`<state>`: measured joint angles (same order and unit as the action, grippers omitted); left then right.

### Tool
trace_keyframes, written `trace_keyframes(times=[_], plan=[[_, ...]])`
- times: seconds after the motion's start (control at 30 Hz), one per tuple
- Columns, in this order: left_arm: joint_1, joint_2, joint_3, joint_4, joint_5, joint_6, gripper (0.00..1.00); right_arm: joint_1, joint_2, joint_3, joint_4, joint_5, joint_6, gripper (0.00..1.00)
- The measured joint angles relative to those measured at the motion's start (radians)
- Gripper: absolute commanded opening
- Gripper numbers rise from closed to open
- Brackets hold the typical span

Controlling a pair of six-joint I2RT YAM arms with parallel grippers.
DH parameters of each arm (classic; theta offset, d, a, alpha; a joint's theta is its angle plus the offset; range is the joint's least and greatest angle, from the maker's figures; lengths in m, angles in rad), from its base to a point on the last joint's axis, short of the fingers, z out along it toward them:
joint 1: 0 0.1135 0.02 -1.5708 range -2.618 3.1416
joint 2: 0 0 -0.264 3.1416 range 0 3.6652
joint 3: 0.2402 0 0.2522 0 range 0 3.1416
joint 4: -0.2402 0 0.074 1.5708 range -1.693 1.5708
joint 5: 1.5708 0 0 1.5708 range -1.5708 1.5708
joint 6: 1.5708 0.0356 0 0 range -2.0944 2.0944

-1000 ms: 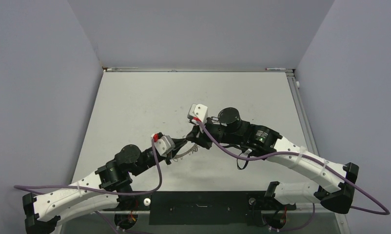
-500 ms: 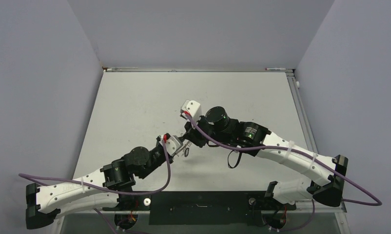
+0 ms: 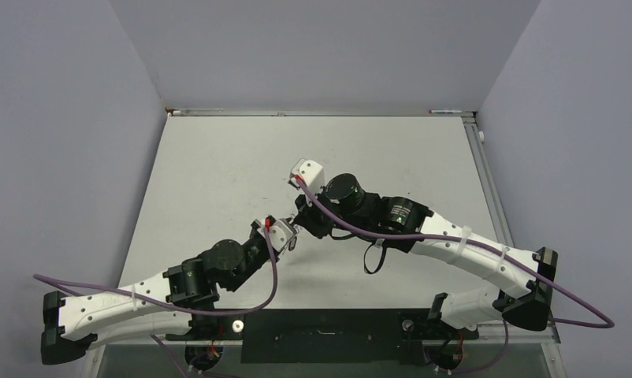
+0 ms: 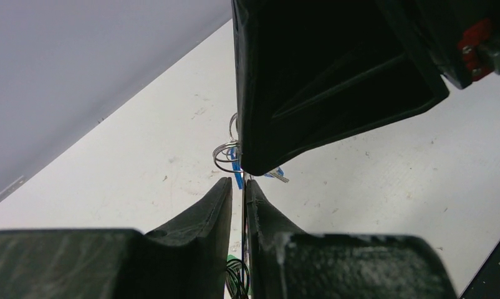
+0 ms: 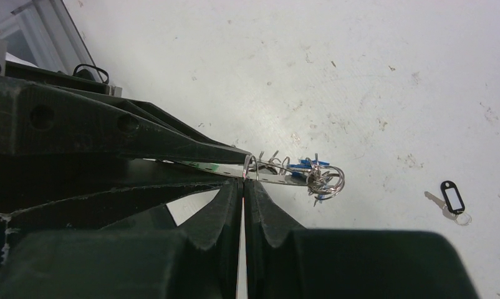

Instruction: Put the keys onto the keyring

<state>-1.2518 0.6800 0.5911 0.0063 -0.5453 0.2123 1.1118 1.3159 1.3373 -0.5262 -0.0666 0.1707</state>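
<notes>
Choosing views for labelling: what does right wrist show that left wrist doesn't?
Right wrist only: a loose black-tagged key lying on the table, apart from the rest, and the keyring seen edge-on with small loops standing along it.
Left wrist only: the right gripper fills the upper frame as a black bulk.
Both: a scrap of green; blue tags and split rings clustered at the keyring's end, with each view's own gripper jaws flanking the thin ring.
</notes>
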Motion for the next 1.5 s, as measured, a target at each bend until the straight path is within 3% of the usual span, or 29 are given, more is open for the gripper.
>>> trace_keyframes(times=[0.2, 0.37, 0.47, 0.67, 1.03, 1.27, 1.5], plan=[[-0.011, -0.051, 0.004, -0.008, 0.039, 0.010, 0.16, -0.034, 0.000, 0.006, -0.013, -0.051, 0.011, 0.05], [-0.011, -0.122, 0.002, 0.017, 0.080, 0.010, 0.35, -0.046, -0.003, -0.005, -0.006, -0.074, 0.018, 0.05], [-0.011, -0.136, 0.002, 0.019, 0.098, 0.004, 0.40, -0.046, -0.020, -0.037, 0.006, -0.086, 0.014, 0.05], [-0.011, -0.167, 0.040, -0.098, 0.160, -0.016, 0.41, -0.045, -0.135, -0.150, 0.068, -0.151, -0.079, 0.05], [-0.011, -0.276, 0.215, -0.230, 0.403, -0.093, 0.37, -0.045, -0.496, -0.523, 0.354, -0.305, -0.350, 0.05], [-0.011, -0.166, 0.255, -0.270, 0.493, -0.103, 0.39, -0.045, -0.527, -0.565, 0.436, -0.385, -0.464, 0.05], [-0.009, -0.097, 0.258, -0.301, 0.567, -0.092, 0.31, -0.051, -0.528, -0.568, 0.478, -0.425, -0.520, 0.05]])
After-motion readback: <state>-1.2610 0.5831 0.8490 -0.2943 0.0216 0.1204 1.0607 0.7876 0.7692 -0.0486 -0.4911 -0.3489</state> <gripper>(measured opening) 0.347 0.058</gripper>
